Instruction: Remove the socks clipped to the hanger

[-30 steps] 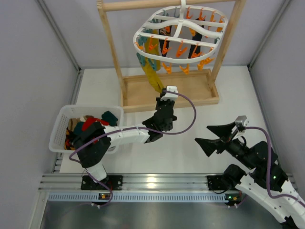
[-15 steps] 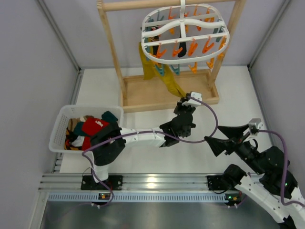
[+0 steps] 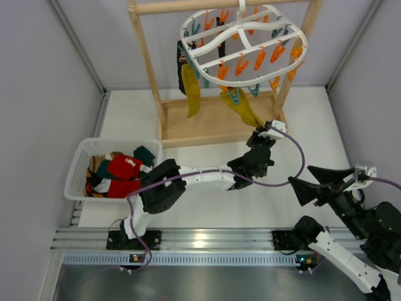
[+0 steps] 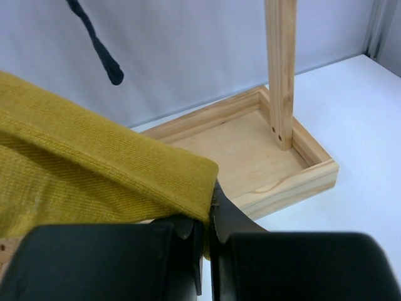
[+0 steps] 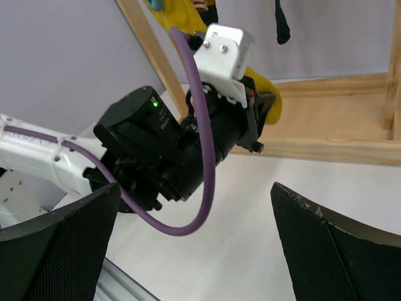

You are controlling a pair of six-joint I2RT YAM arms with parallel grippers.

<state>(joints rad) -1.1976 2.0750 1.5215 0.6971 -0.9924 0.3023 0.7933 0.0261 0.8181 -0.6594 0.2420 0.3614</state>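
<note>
The white hanger (image 3: 241, 47) hangs tilted from the wooden rack, with orange and teal clips under it. A mustard-yellow sock (image 3: 245, 111) runs taut from one clip down to my left gripper (image 3: 259, 133), which is shut on its lower end. In the left wrist view the jaws (image 4: 208, 235) pinch the edge of the yellow sock (image 4: 94, 169). Another mustard sock (image 3: 193, 94) and dark socks (image 3: 182, 72) still hang at the hanger's left side. My right gripper (image 3: 326, 185) stands wide open at the right, holding nothing (image 5: 194, 188).
The wooden rack's base tray (image 3: 188, 125) lies behind the left gripper, with its right post (image 4: 280, 69) close by. A white basket (image 3: 113, 142) at the left holds red and dark socks (image 3: 122, 168). Grey walls close in both sides.
My left arm has swung right, pulling the mustard sock with it, and the hanger has swung and tilted to the right. The right arm has drawn back toward the right edge.
</note>
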